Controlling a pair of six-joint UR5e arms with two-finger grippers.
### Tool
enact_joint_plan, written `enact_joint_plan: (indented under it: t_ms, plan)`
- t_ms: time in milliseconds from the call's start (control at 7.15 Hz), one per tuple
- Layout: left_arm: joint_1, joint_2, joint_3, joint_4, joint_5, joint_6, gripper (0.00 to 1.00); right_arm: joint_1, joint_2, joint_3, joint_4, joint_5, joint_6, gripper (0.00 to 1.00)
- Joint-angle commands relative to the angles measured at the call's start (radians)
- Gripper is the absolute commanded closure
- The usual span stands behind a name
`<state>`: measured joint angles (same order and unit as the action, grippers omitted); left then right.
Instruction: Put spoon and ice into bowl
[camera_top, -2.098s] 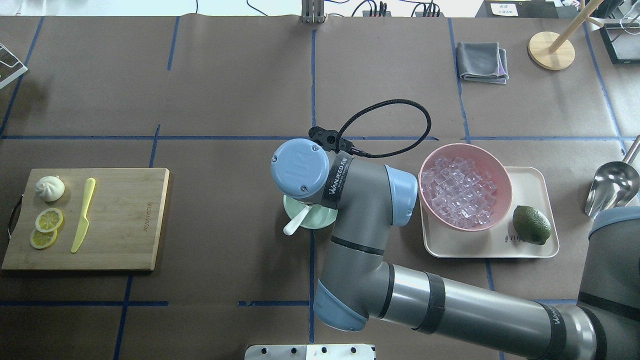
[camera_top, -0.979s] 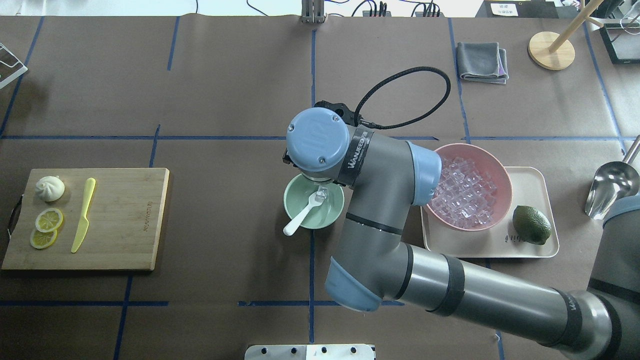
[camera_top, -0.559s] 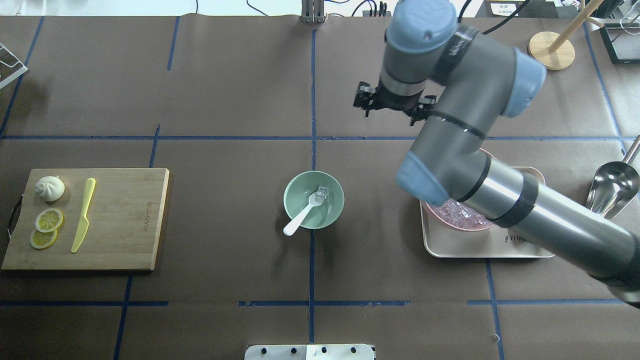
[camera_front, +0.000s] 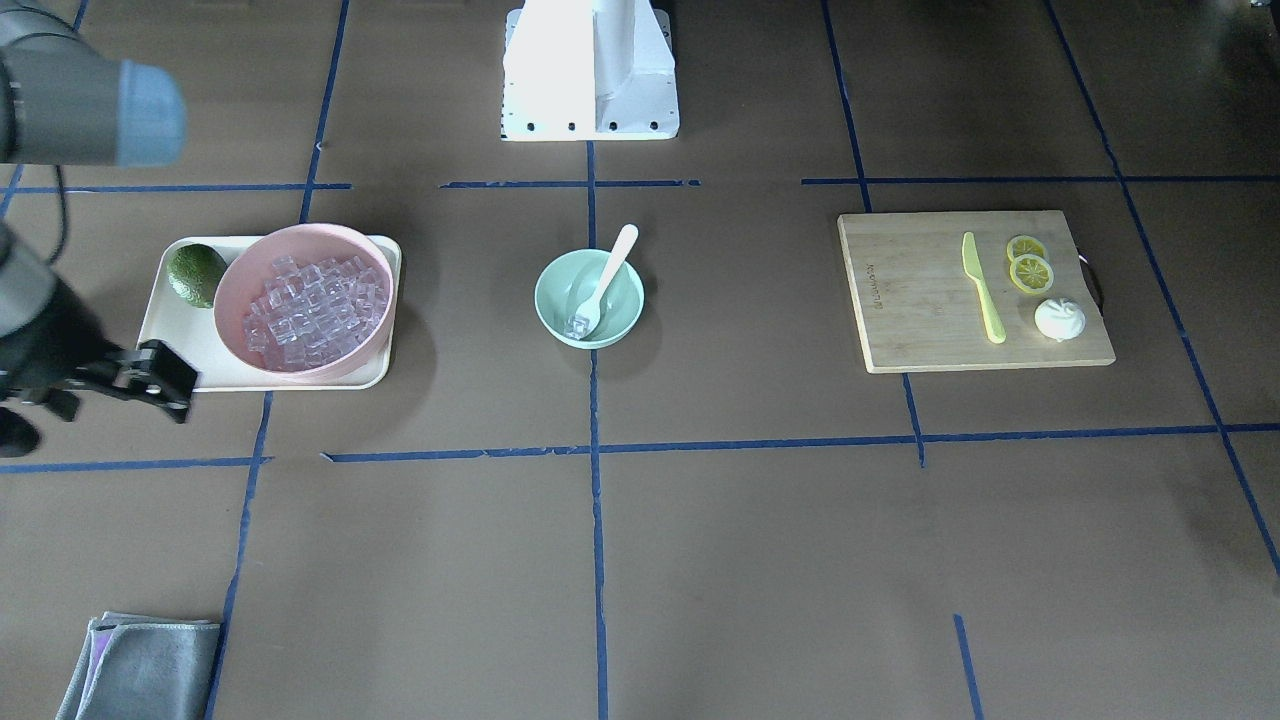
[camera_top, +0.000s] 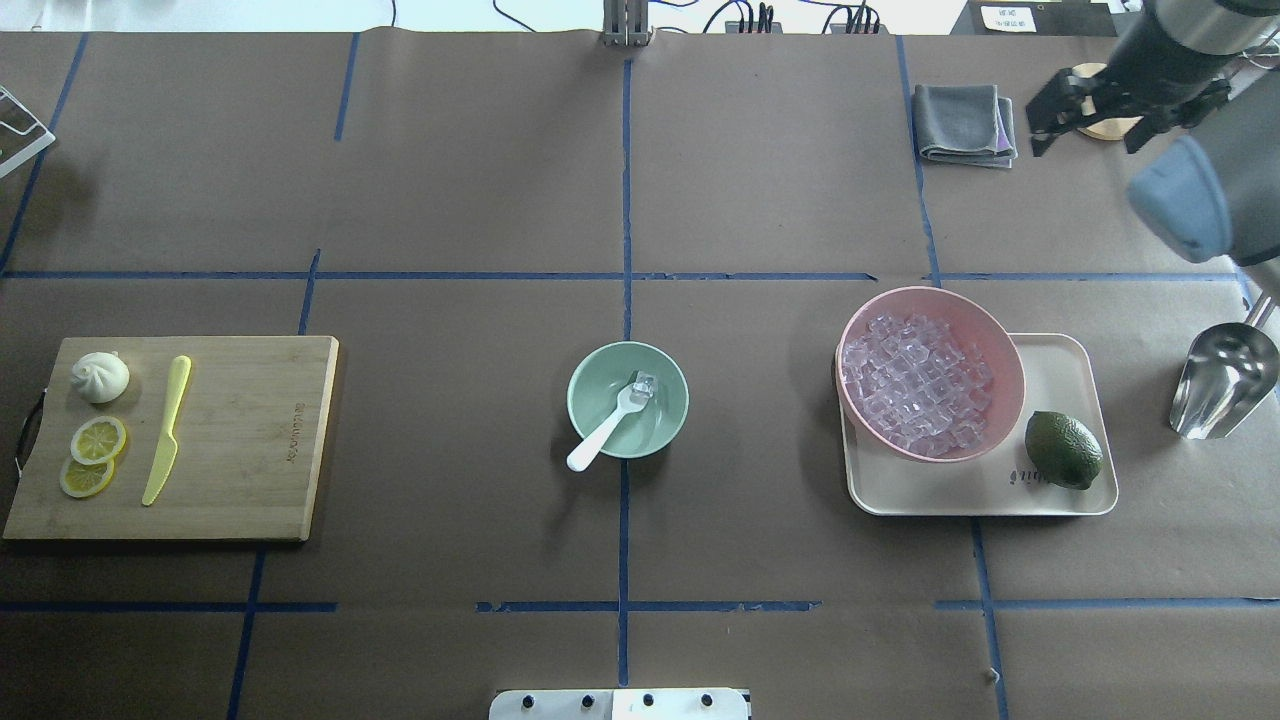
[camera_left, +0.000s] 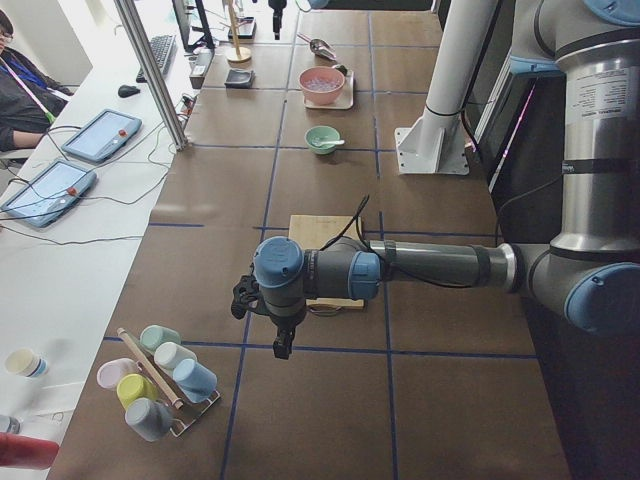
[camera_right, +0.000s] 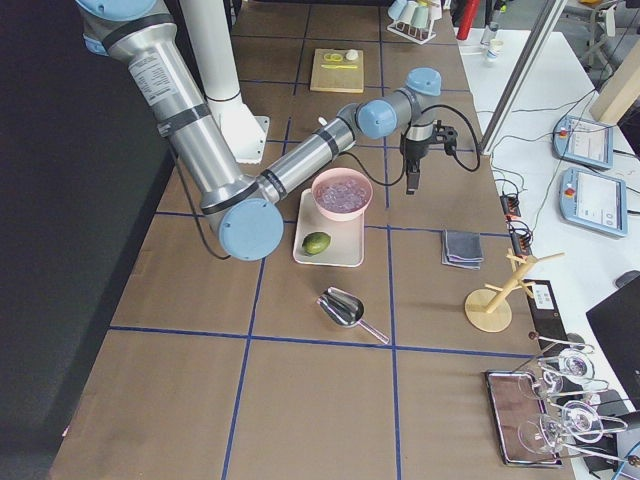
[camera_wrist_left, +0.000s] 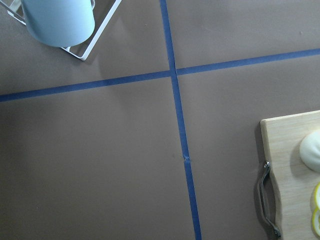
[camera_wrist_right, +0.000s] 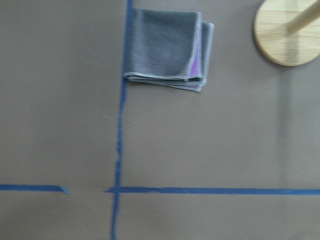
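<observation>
Brown paper crossed with blue tape covers the worktop (camera_top: 450, 200), and at its centre in the overhead view sits the bowl (camera_top: 665, 415), now in plain sight. Two seconds ago the right arm stood over it and hid most of it. A second ago the arm was lifting clear, and one cube of ice (camera_top: 645, 383) lay inside. Since then you have swung that arm well away, to the upper right corner of the overhead view.

The right tool (camera_right: 411, 180) now hangs above the grey cloth (camera_wrist_right: 165, 47) and the wooden stand base (camera_wrist_right: 287, 37). Its wrist view shows only those and bare paper, with no fingers in it, so I cannot tell whether the tool is apart or together.

The spoon (camera_top: 603, 432) has its scoop down in the bowl and its handle leaning out over the rim toward the lower left. The cube lies just beside the scoop. The remaining cubes are heaped in the pink bowl (camera_top: 1010, 350) at centre right.

With both spoon and ice in the bowl, the task looks done, unless you want more than one cube.

The left tool (camera_left: 283, 345) hangs off past the cutting board (camera_top: 250, 440), far from the bowl. I cannot tell its state either.
</observation>
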<state>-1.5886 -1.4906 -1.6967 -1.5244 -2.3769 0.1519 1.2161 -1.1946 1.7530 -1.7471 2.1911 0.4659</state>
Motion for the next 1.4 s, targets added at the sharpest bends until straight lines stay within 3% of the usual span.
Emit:
enact_joint_plan:
  t_ms: [0,280,559,1259]
  plan:
    - [-0.001,-0.008,-0.018,0.041,0.002,0.0,0.0,0.172,-0.207,0.028,0.009,0.038,-0.351,0.0]
    - [-0.002,-0.002,-0.02,0.038,0.005,0.006,0.0,0.311,-0.351,0.028,0.011,0.078,-0.583,0.0]
    - [-0.002,0.009,-0.024,0.032,0.005,0.005,0.0,0.384,-0.481,0.028,0.011,0.078,-0.641,0.0]
    - [-0.002,0.032,-0.057,0.023,-0.004,0.011,0.0,0.393,-0.533,0.043,0.011,0.079,-0.633,0.0]
